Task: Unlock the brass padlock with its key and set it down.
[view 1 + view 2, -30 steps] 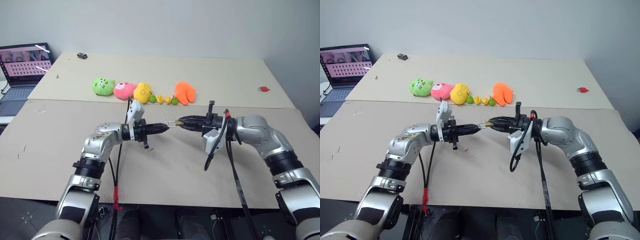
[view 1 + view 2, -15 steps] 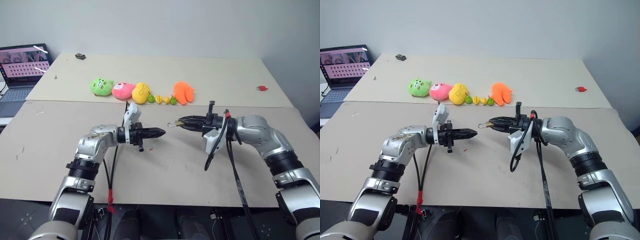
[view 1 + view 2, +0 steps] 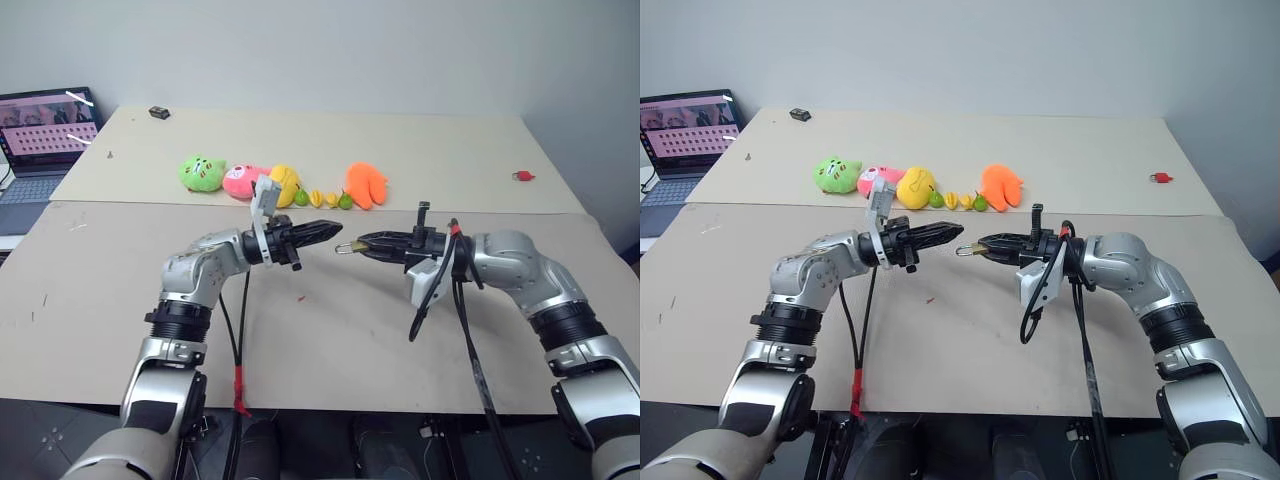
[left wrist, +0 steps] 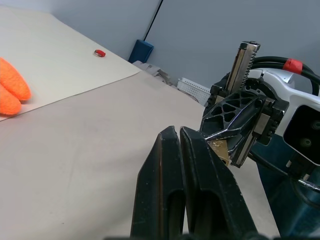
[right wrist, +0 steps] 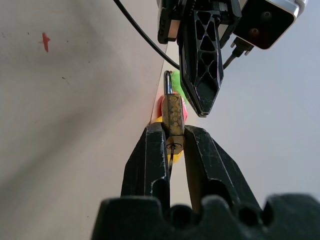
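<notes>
A laptop (image 3: 45, 135) with a lit screen stands off the bench's left end. The bench (image 3: 330, 330) is covered in pale beige board, with a second beige board (image 3: 420, 150) behind it reaching a plain grey wall. On that back board, left of the orange plush toy (image 3: 367, 184), a small dark object (image 3: 159, 112) lies near the far edge, and a row runs toward the orange plush: a green plush (image 3: 204, 172), a pink plush (image 3: 243, 180), a yellow plush (image 3: 288, 180) and a few small yellow and green toy fruits (image 3: 330, 199). Well right of the orange plush lies a small red item (image 3: 524, 176).

In front of the orange plush the left gripper (image 3: 335, 228) is held above the bench, pointing across to the right with its fingers pressed together and nothing visible between them. Just beyond its tip the brass padlock (image 3: 345, 247) hangs in the air, pinched at the tip of the right gripper (image 3: 362, 241), which points left and clamps the lock's body.

The right wrist view shows the lock edge-on between the two fingers (image 5: 149, 160), shackle toward the left gripper, with the keyhole end and a thin dark piece hanging from it. The left wrist view shows a blue box (image 4: 140, 51) and white clutter on the floor past the bench's right end, against the grey wall.
</notes>
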You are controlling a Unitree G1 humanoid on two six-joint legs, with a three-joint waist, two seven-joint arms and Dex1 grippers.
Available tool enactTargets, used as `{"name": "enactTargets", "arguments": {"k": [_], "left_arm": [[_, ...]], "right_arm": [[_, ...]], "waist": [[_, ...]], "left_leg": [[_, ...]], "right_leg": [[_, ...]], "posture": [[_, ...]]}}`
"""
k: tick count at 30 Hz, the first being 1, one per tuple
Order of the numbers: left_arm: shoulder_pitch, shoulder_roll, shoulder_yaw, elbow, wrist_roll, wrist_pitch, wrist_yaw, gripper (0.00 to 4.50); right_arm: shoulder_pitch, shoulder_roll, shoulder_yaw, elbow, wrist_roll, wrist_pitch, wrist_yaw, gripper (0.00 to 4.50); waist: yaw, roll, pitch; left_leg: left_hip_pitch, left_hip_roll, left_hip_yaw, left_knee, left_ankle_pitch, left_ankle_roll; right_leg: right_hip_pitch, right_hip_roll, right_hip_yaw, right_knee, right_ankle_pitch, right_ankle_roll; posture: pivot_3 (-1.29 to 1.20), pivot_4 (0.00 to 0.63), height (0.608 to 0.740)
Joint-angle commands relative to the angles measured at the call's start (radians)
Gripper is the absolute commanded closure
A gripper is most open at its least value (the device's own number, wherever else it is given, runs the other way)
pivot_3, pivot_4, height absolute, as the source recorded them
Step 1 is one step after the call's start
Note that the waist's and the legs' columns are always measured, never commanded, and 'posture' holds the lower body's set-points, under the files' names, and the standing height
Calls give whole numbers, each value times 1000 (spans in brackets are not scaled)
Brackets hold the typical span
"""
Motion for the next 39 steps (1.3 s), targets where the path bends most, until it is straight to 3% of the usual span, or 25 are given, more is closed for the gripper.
{"name": "enactTargets", "arguments": {"k": [1,23,39], "left_arm": [[-24,1,23,-19,-27,5,-3,4336],[39,52,-50,-98,-27,54,-77,4336],[-65,-56,-5,179,177,-355,155,4336]], "right_arm": [[-33,-3,-19,-13,13,-13,-12,4383],[-47,4,-23,6,-1,-19,-26,4383],[-38,-2,-36,-18,-5,1,-45,4383]], "waist": [[1,0,0],[1,0,0],[3,0,0]], "left_leg": [[0,0,0,0,0,0],[0,0,0,0,0,0],[0,0,0,0,0,0]], "right_leg": [[0,0,0,0,0,0],[0,0,0,0,0,0],[0,0,0,0,0,0]], "posture": [[0,150,717],[0,150,717],[0,150,717]]}}
